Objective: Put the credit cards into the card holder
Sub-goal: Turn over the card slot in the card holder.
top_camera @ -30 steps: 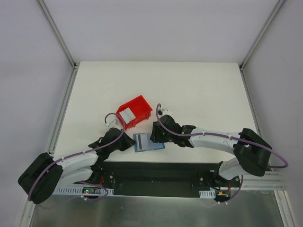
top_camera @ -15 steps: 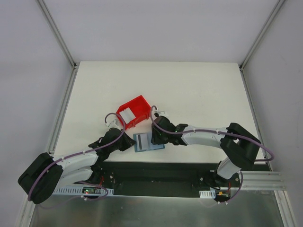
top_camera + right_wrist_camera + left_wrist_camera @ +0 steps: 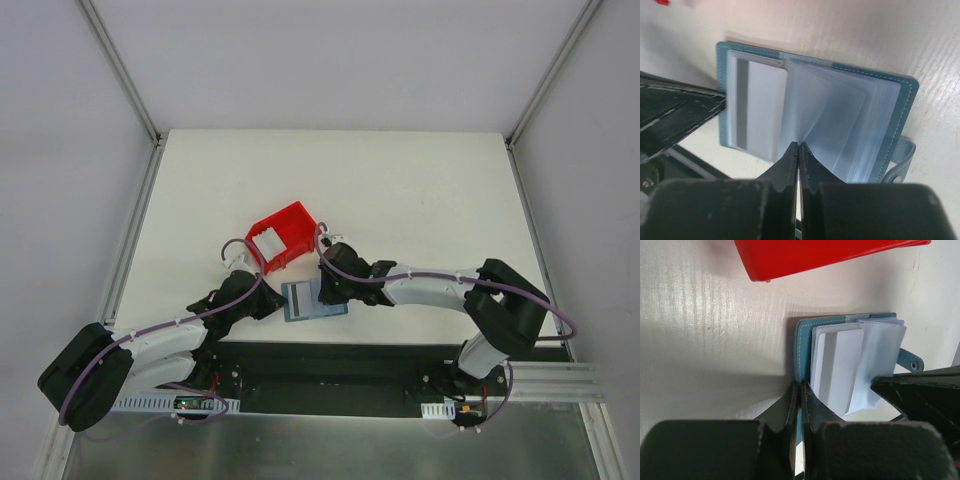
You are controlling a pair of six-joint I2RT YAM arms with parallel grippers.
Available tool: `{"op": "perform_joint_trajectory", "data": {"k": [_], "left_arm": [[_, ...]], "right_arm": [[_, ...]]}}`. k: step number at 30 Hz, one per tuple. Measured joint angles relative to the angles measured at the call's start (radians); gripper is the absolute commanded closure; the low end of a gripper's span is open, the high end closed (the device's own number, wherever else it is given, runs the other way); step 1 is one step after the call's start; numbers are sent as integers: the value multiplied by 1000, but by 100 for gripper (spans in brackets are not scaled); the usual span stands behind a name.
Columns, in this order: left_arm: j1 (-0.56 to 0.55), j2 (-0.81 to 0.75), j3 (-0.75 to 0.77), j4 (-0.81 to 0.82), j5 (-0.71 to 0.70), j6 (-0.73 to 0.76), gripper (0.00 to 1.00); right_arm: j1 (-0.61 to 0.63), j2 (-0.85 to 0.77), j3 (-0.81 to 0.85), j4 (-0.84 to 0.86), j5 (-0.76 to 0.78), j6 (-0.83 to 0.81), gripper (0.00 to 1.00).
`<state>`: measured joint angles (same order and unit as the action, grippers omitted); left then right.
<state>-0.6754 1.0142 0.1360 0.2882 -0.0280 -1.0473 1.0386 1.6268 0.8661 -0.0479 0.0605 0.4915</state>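
**A:** What has been changed just now?

**B:** The right gripper has been lowered a little, closer over the card holder. The right arm's elbow has been pulled in too. The card holder itself has not been moved.

**A:** Where is the card holder kept?

**B:** It is laid open on the table, by the near edge, just below the red bin. Its blue cover is pinched tight at one side by the left gripper, so it is held still.

**A:** And the right fingers?

**B:** They are pressed together at the edge of the clear pockets. Whether a pocket is caught between them cannot be told.

**A:** Has a card been put in?

**B:** One pale card is seen tucked in a pocket. Something white is seen in the red bin, so more cards are likely left. A pocket may be getting opened for the next one.
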Motion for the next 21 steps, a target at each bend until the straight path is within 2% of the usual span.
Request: {"op": "perform_joint_trajectory", "data": {"k": [13, 18, 21], "left_arm": [[0, 0, 0, 1, 0, 0, 100], [0, 4, 0, 5, 0, 0, 100], [0, 14, 2, 15, 0, 0, 100]], "right_arm": [[12, -111, 16, -37, 43, -52, 99], [14, -95, 51, -57, 13, -60, 99], [26, -32, 111, -50, -28, -60, 93]]}}
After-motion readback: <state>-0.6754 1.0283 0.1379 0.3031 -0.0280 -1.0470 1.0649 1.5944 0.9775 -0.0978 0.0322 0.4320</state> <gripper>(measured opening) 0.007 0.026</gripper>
